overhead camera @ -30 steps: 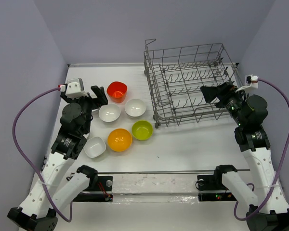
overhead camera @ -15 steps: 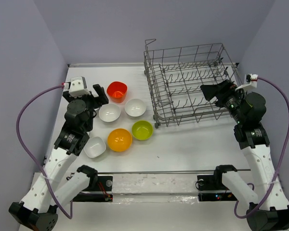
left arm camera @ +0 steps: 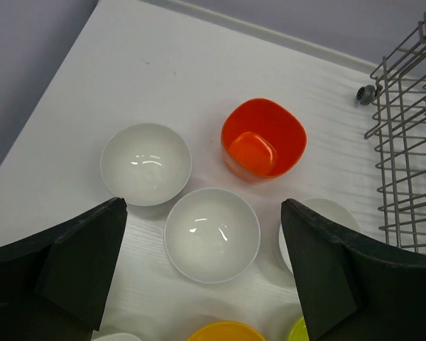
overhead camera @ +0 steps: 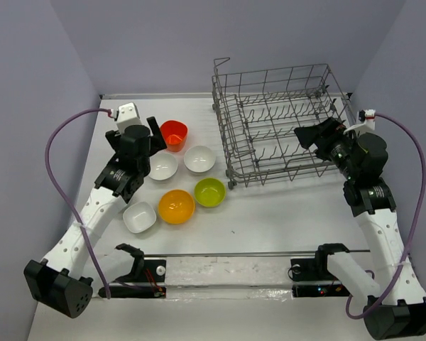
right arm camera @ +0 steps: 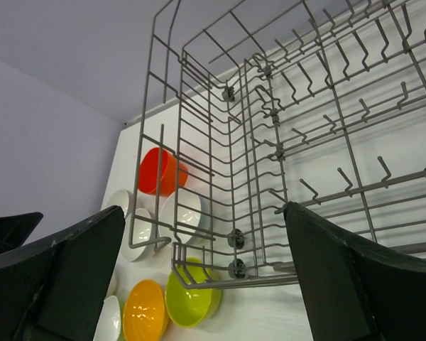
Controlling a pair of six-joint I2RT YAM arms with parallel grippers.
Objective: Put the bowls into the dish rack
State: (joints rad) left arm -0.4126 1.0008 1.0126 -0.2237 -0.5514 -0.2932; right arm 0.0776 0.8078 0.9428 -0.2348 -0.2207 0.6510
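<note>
From above, the left arm has come down a little over the table in the last second. The left gripper [overhead camera: 153, 138] now hangs just beside the red-orange bowl [overhead camera: 173, 134], over the first white bowl [overhead camera: 161, 167]. Its jaws are spread wide with nothing between them.

None of the bowls has shifted. The second white bowl [overhead camera: 199, 158], the lime green bowl [overhead camera: 209, 192], the orange-yellow bowl [overhead camera: 176, 206] and the near white bowl [overhead camera: 140, 217] all sit on the table left of the dish rack [overhead camera: 277, 121], which holds none of them. The right gripper [overhead camera: 309, 135] has barely stirred; it hovers at the rack's near right side, jaws apart and empty.

In the left wrist view, the left gripper [left arm camera: 202, 207] frames the first white bowl [left arm camera: 211, 234] almost squarely but is clearly above it, not touching. The red-orange bowl [left arm camera: 263, 138] lies just beyond. A far-left white bowl [left arm camera: 145, 163], which the arm hides from above, sits to the left, and the dish rack [left arm camera: 408, 142] edges in at the right.

In the right wrist view, the right gripper [right arm camera: 204, 213] looks along the dish rack [right arm camera: 305, 106], whose prongs are bare. The red-orange bowl [right arm camera: 156, 170] and lime green bowl [right arm camera: 192, 298] show through the grid.

I'd say loading has not begun. The left arm seems lined up for a first pick, and it must now come down over that bowl's rim.
</note>
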